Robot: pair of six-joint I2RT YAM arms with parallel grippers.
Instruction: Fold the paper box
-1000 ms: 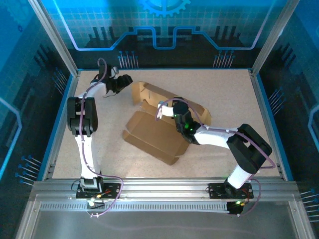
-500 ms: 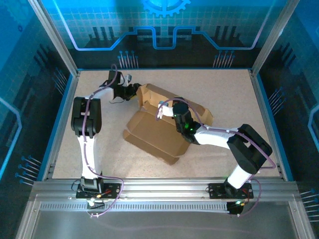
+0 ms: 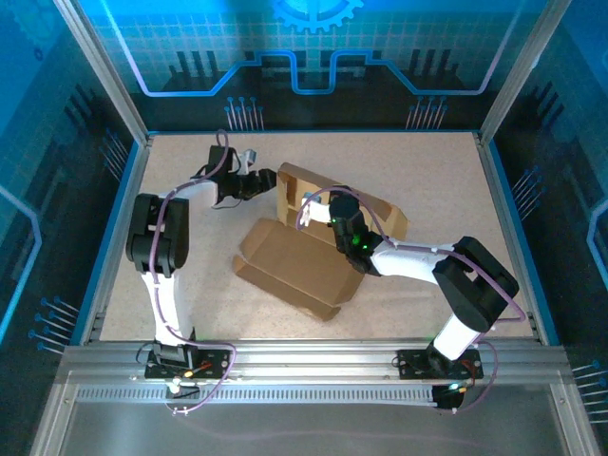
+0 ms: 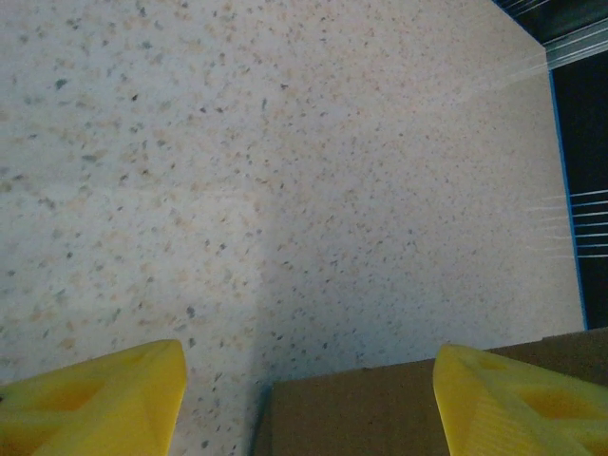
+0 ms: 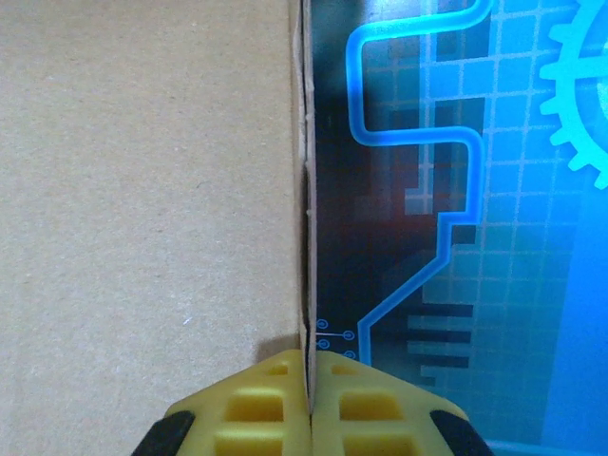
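The paper box is brown corrugated cardboard, lying partly folded in the middle of the table, its far walls standing up. My right gripper is shut on the upright wall; in the right wrist view the two yellow fingers pinch the cardboard edge between them. My left gripper is open at the box's far left corner. In the left wrist view its yellow fingertips stand wide apart, with a cardboard edge low between them.
The speckled tabletop is bordered by a blue rim and aluminium frame posts. Bare table lies beyond the left gripper. The glass back wall with blue graphics stands behind the box.
My left arm has swung right a short way up to the box's left corner flap, which now stands more upright. The right gripper kept its hold.
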